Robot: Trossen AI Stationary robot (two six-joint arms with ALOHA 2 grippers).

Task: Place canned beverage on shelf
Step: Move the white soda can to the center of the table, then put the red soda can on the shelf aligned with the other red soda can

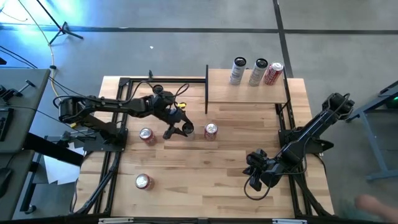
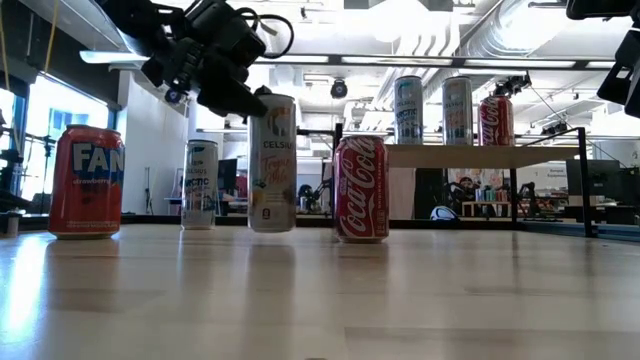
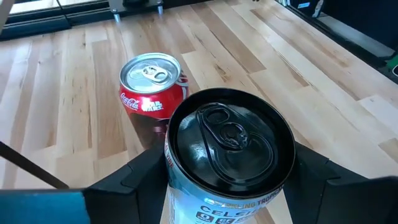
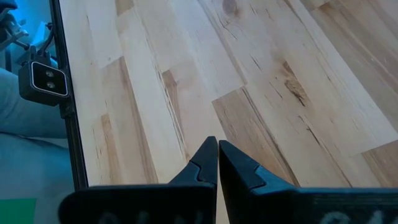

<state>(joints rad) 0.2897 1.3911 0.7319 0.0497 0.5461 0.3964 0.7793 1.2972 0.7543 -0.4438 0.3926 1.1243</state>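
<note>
- thin aluminium, white and pale blue: the slim can point(image 3: 229, 168) sits pinched between my left gripper point(image 3: 230, 186) fingers point(image 3: 130, 180), one on each side of its upper body just under the rim.
- it stands upright near the middle of the table point(image 1: 205, 168), base at or barely above the wood in the low view; i cannot tell which. a red cola can point(image 1: 211, 130) is just beside it, on the side toward the table's right edge.
- handling, as i judge it: smooth and slippery wall, stiff if full but easy to dent. tall and narrow, so tippy; a grip high on the body as now should carry it, though a lower hold would swing less.
- the shelf point(image 1: 245, 93) is at the table's far edge, toward the right corner, three cans point(image 1: 256, 72) already along its back. the front part looks free.
- my right gripper point(image 4: 217, 163) waits near the front right corner, fingers pressed together on nothing.
</note>
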